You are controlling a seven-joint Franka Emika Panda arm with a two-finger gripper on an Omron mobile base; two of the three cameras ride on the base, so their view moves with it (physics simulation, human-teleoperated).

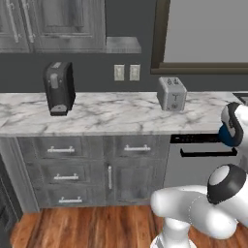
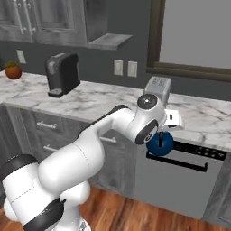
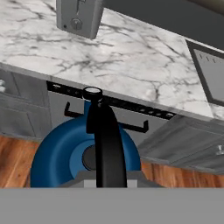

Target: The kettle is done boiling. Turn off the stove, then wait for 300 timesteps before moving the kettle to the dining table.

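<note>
The glossy blue kettle [image 3: 57, 153] hangs in the air by its black arched handle [image 3: 105, 140], level with the counter's front edge. My gripper [image 2: 161, 131] is shut on that handle from above. The kettle [image 2: 160, 144] hovers in front of the top of a grey dishwasher [image 2: 180, 176]. At the right edge of the left base view, the kettle [image 1: 225, 135] peeks out from behind my white hand [image 1: 233, 123]. The stove and the dining table are out of view.
A white marble counter [image 1: 97, 114] runs across behind the kettle. On it stand a silver toaster [image 1: 172, 94] and a black coffee machine [image 1: 58, 87]. A sink [image 3: 210, 74] is set in it to the right. A potted plant [image 2: 12, 70] is far left. Wood floor lies below.
</note>
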